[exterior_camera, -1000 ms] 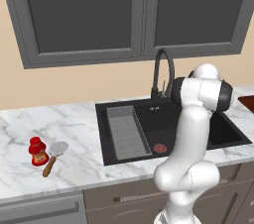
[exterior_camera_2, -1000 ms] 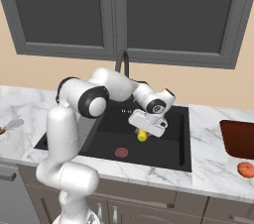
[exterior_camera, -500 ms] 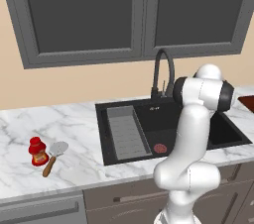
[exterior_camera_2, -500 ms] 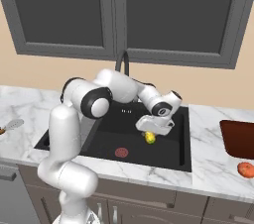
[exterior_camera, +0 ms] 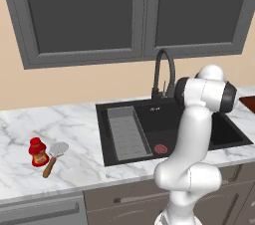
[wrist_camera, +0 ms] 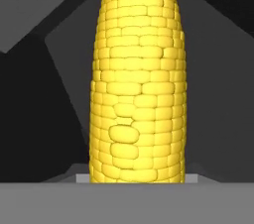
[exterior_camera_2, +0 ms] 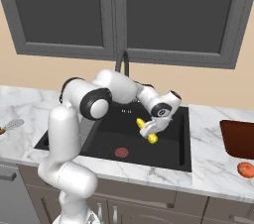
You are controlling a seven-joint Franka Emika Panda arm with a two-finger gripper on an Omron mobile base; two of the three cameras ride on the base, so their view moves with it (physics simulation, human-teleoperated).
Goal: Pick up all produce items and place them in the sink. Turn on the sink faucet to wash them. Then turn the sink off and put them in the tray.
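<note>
A white robot arm reaches over the matte-black sink (exterior_camera_2: 181, 134), its claw (exterior_camera_2: 149, 130) pinching a yellow corn cob (exterior_camera_2: 147, 131) and holding it above the basin's right side, up and right of the red drain (exterior_camera_2: 121, 152). The cob looks stiff, light and bumpy enough to resist slipping, so a hold across its thick middle seems safest. An orange-red vegetable (exterior_camera_2: 245, 169) lies on the marble counter (exterior_camera_2: 211, 163) just beside the reddish-brown tray (exterior_camera_2: 238, 139).
</note>
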